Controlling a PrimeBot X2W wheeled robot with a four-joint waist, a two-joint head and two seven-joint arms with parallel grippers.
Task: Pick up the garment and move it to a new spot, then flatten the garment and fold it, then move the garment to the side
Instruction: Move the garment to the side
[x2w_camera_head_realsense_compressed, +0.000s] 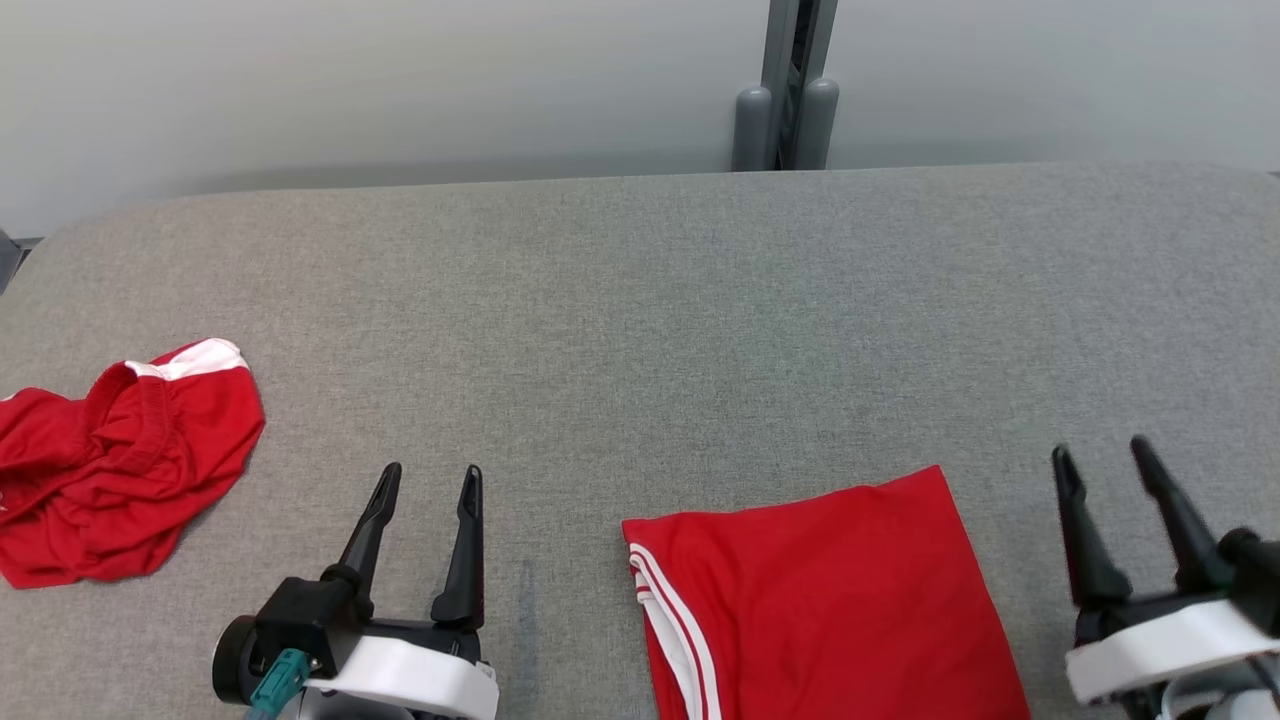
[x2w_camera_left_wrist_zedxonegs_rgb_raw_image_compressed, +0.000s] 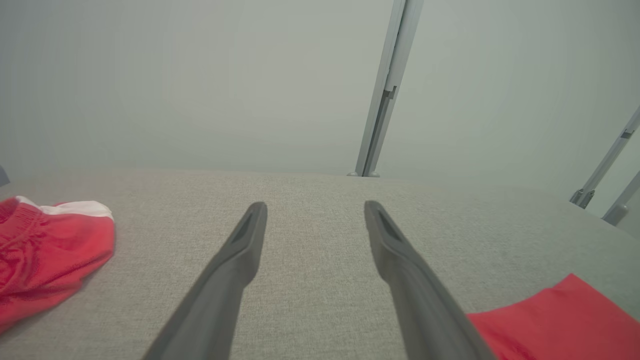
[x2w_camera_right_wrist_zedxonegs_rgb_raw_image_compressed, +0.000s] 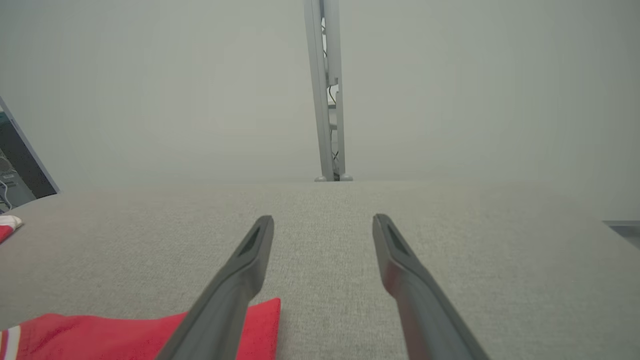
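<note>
The left tool (x2w_camera_head_realsense_compressed: 432, 470) and right tool (x2w_camera_head_realsense_compressed: 1100, 448) hover over the near edge of the worktop (x2w_camera_head_realsense_compressed: 640, 300), fingers apart, holding nothing. The folded garment (x2w_camera_head_realsense_compressed: 830, 590) lies flat at that near edge between them, closer to the right tool. The step is probably moving it aside: grip the right edge with the right tool alone through all layers and move it so the fold holds. Count: two tools and two red garments, the other a crumpled garment (x2w_camera_head_realsense_compressed: 120, 460) at the left edge.
</note>
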